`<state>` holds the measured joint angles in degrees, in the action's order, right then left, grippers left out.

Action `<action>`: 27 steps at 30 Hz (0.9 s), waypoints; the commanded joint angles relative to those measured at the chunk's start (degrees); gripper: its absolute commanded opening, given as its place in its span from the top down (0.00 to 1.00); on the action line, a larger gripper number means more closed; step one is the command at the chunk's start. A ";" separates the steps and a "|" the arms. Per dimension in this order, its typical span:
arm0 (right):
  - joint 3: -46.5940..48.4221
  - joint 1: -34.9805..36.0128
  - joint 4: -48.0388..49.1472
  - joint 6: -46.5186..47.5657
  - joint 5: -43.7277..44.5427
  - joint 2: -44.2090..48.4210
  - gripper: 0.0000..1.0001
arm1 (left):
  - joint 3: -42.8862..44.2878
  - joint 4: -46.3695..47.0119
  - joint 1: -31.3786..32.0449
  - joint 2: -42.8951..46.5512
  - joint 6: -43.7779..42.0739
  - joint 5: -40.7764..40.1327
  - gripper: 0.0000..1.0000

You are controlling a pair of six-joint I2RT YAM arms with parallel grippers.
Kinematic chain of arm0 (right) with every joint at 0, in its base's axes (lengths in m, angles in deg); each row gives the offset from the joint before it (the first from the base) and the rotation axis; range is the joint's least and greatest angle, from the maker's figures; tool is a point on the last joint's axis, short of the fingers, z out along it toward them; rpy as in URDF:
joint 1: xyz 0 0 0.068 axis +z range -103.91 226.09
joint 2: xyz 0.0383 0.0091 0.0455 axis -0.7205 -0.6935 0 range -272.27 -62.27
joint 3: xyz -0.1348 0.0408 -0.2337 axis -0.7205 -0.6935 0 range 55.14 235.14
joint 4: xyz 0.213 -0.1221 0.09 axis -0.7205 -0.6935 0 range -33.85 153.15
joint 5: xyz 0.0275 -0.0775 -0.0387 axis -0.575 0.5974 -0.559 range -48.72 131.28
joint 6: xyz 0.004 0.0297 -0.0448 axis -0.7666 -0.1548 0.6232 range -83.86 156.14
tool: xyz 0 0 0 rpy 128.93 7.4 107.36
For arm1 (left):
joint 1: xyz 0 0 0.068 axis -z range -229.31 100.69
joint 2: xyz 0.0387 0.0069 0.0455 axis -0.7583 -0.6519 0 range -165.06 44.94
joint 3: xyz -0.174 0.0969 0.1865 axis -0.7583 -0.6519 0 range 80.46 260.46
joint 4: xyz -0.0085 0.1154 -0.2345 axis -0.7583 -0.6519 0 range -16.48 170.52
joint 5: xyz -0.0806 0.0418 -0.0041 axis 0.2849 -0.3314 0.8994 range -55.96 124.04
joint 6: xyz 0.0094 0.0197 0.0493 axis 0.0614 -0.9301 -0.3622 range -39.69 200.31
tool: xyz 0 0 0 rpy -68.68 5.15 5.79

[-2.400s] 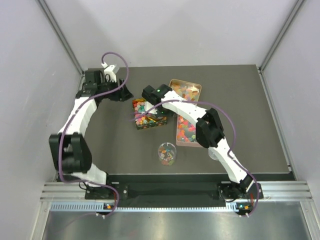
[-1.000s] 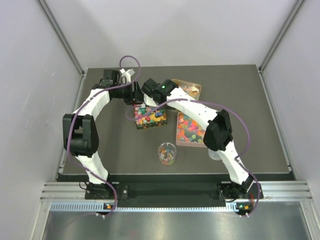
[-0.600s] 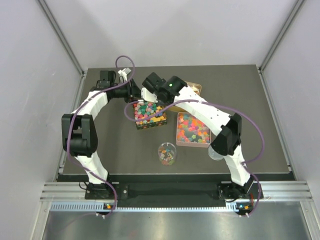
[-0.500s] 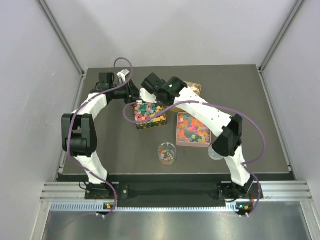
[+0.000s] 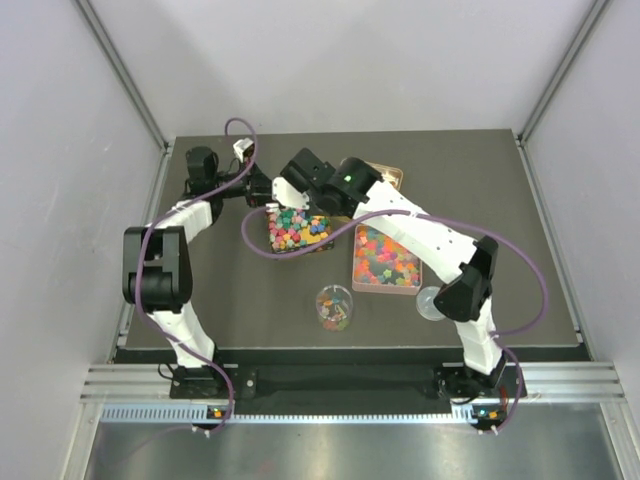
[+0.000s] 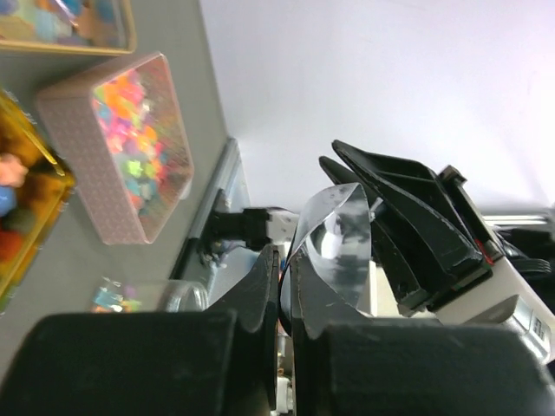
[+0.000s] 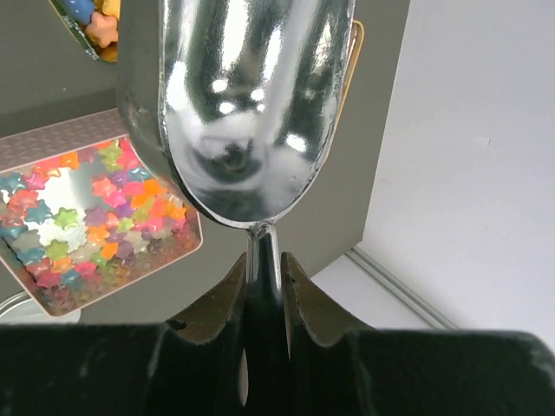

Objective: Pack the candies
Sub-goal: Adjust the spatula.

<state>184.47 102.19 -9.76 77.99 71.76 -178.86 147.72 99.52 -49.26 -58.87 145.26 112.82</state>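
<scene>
Shifted rightward, left gripper pinches scoop; right gripper clamps scoop over multicoloured candies.

We see bright, even light and only soft shadows on the desk. Strong glare lies on the metal scoop; the near jaws look dark and blurred.

Filling the top of the right wrist view is a polished metal scoop, smooth and mirror-bright. At lower left, the candies look glossy and translucent. At the centre of the left wrist view curves the shiny metal scoop. The pink tin at upper left has a matt, finely dotted wall. The table is matt dark grey.
</scene>
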 commanded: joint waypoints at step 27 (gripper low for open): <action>-41.59 -22.26 45.30 -25.41 -61.41 49.97 0.40 | -8.46 47.10 -7.88 0.71 40.89 5.41 1.00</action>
<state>156.58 80.16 15.84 58.71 25.79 -134.14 139.90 147.06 -56.10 -63.00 188.64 118.40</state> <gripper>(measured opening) 0.607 0.058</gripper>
